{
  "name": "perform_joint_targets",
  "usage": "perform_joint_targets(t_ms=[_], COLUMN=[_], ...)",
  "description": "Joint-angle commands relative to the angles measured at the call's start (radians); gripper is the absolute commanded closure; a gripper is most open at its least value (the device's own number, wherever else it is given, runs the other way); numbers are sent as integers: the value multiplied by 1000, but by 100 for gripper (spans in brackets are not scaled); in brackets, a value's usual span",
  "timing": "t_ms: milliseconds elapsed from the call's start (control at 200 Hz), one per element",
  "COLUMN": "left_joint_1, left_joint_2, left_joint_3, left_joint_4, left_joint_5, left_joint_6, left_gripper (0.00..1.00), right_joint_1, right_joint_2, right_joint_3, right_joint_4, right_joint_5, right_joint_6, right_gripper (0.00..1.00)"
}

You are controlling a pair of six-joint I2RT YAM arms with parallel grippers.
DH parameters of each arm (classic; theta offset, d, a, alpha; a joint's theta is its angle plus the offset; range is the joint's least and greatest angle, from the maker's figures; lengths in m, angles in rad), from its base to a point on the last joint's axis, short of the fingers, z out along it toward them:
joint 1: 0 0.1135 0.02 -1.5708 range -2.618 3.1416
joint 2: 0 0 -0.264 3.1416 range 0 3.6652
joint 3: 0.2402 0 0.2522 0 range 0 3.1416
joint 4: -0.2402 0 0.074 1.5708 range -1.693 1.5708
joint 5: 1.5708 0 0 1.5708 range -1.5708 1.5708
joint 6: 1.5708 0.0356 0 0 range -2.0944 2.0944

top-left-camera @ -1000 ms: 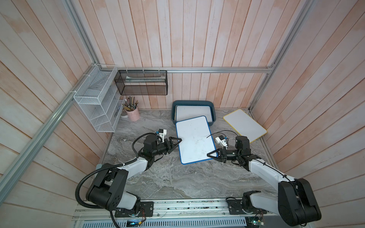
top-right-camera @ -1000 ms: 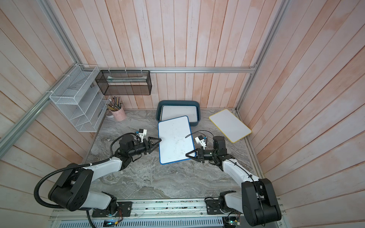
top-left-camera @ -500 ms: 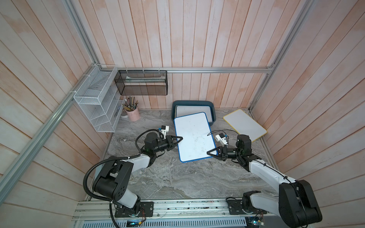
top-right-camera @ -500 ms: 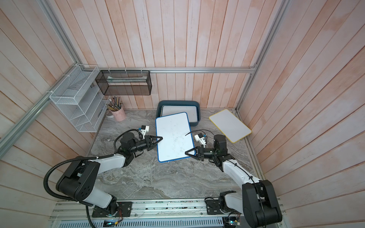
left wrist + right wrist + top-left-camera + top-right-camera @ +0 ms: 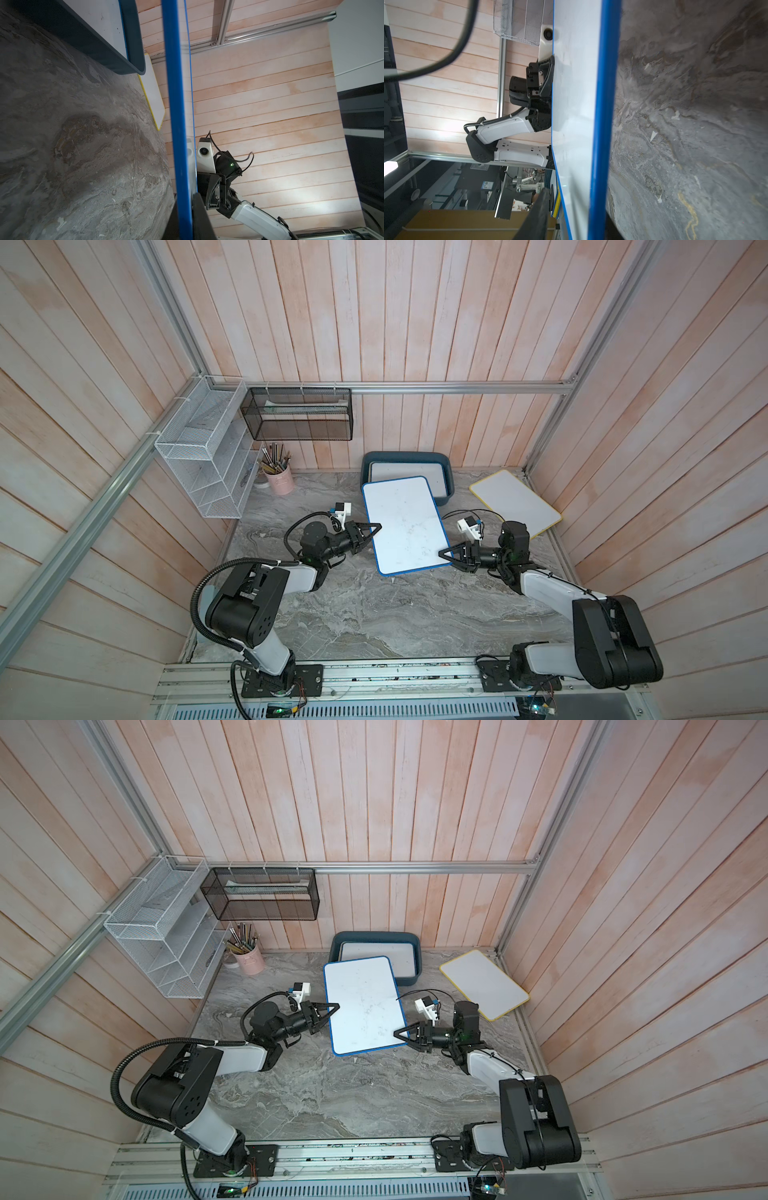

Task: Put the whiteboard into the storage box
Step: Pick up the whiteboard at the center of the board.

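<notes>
Blue-edged whiteboard (image 5: 177,104) edge-on in left end effector (image 5: 185,198)

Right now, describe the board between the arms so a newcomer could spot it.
On the marble table, find the teal box at the back wall. The blue board overlaps the box's front rim, between the left gripper and right gripper. Its frame is blue, unlike the yellow board to its right, and is held up, unlike the third board lying in the box.

A pink cup (image 5: 281,482) of pencils stood at the desk's (image 5: 374,614) eleven o'clock corner, below a black mesh rack (image 5: 299,414) on the wall; a white wire basket (image 5: 203,464) hung at ten o'clock.
</notes>
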Motion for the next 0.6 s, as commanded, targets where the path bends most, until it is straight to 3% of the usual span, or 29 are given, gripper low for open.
perform_joint_targets(t_ms=[0,230,595], left_joint_1=[14,-1,-123], left_joint_2=[-12,-32,142], left_joint_3=[1,80,317], left_joint_4=[49,-157,-184], left_joint_5=[-93,-300,-631], left_joint_6=[33,75,-36], left_gripper=[100,100,100], right_joint_1=[-65,-190,-192], right_joint_2=[17,80,108], right_joint_3=[-18,-39,-2], right_joint_4=[131,132,-29], right_joint_5=[2,58,112], right_joint_6=[14,-39,-215], right_gripper=[66,64,64])
